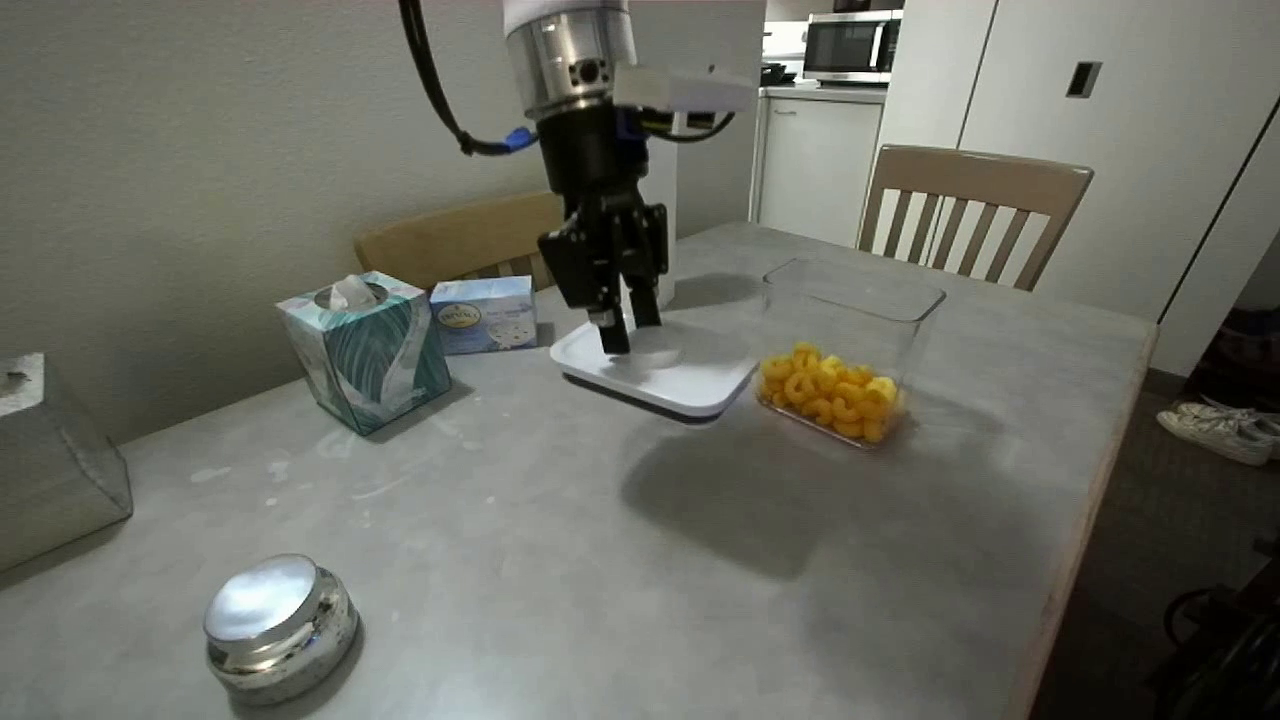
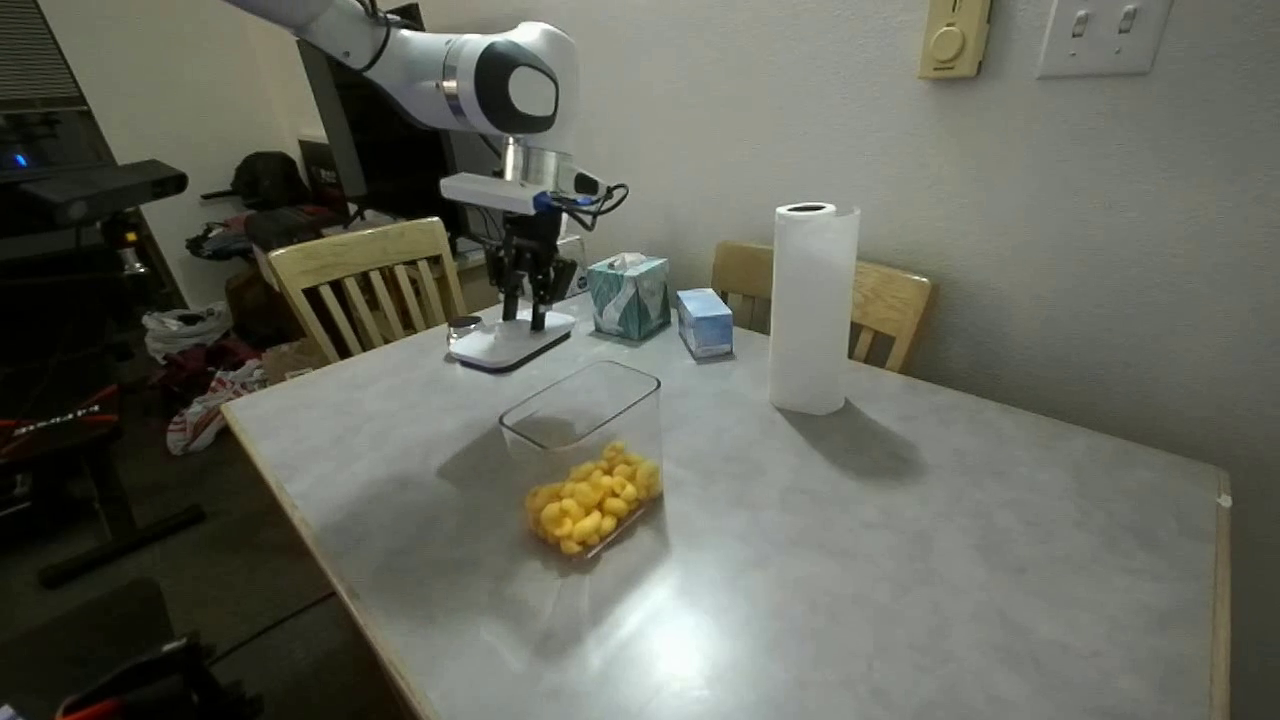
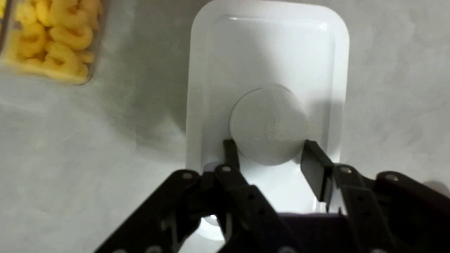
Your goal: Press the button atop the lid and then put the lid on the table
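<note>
Both my fingers [image 3: 316,168] grip the button [image 3: 269,123], one on either side. Lid [image 3: 263,59] level, on or above the desk [image 1: 480,560]; I cannot tell which.

Table [image 1: 500,550], grey. On it I count: one clear container [image 1: 850,345], upright; one tissue box [image 1: 385,350]; one blue box [image 1: 485,318] near it; one grey box [image 1: 60,470]; one metal tin [image 1: 280,635]; one paper towel roll [image 2: 815,310], standing; one white lid [image 3: 267,52], resting on the table or above it, I cannot tell.

The container [image 1: 850,335], snacks [image 1: 825,390] inside, stands near the lid [image 1: 690,380], which is on or above the table [image 1: 480,600]; I cannot tell which.
</note>
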